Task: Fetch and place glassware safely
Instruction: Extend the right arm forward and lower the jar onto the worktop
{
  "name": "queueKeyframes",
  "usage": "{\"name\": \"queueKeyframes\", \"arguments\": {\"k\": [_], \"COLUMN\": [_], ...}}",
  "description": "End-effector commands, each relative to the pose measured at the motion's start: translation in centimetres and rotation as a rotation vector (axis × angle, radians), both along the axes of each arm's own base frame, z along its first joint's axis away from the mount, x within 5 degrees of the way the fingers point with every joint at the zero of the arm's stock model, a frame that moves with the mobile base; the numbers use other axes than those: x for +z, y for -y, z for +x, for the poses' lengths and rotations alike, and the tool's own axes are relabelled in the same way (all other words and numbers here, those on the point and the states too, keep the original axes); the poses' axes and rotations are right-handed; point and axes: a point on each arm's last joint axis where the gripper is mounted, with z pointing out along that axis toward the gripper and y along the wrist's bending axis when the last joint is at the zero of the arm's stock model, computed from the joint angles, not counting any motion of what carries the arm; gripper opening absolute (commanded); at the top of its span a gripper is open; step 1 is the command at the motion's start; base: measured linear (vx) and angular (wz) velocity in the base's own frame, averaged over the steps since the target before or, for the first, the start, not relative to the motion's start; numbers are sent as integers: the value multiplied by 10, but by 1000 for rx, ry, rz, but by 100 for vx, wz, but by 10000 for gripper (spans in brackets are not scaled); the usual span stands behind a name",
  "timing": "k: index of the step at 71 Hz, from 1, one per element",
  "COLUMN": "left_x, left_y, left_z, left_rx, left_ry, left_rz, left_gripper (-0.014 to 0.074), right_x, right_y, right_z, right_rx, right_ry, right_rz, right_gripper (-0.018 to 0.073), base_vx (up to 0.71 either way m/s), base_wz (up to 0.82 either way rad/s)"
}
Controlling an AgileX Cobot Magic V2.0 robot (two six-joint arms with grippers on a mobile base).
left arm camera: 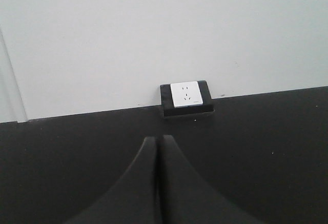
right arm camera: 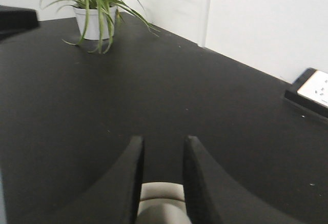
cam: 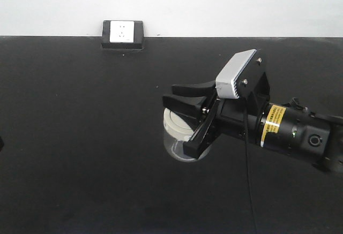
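The glassware (cam: 174, 133) is a squat clear jar with a cream-white lid, seen against the black table (cam: 80, 137). My right gripper (cam: 177, 120) reaches in from the right, its black fingers pressed against both sides of the knob on the jar's lid. In the right wrist view the cream lid (right arm camera: 161, 196) fills the space between the two fingers, well behind the tips of the right gripper (right arm camera: 163, 141). I cannot tell whether the jar's base touches the table. My left gripper (left arm camera: 157, 139) is shut on nothing, its fingers pressed together above bare table.
A black box with a white socket plate (cam: 122, 34) sits at the table's back edge against the white wall, and shows as the socket box (left arm camera: 186, 97) and the socket box (right arm camera: 312, 90). A potted green plant (right arm camera: 95, 8) stands at the far left corner.
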Motion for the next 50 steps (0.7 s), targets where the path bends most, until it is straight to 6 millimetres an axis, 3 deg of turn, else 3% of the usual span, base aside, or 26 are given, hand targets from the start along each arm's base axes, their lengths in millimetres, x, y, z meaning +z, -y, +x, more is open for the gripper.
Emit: {"name": "queueKeyframes", "arguments": {"k": [1, 23, 50], "left_x": [16, 16, 16], "left_y": [1, 1, 1], "left_z": [1, 1, 1], "left_rx": [-10, -10, -10], "left_ry": [97, 97, 97], "left_rz": [-17, -17, -17], "left_gripper": [-7, -7, -7], "right_x": [14, -28, -54], "right_y": [7, 29, 13], "right_z": [12, 61, 127], "right_rx": [34, 14, 40], "right_ry": [88, 118, 187], "right_rz": [124, 181, 174], "right_gripper": [0, 0, 0], "base_vx": [0, 0, 0], "base_wz": [0, 0, 0]}}
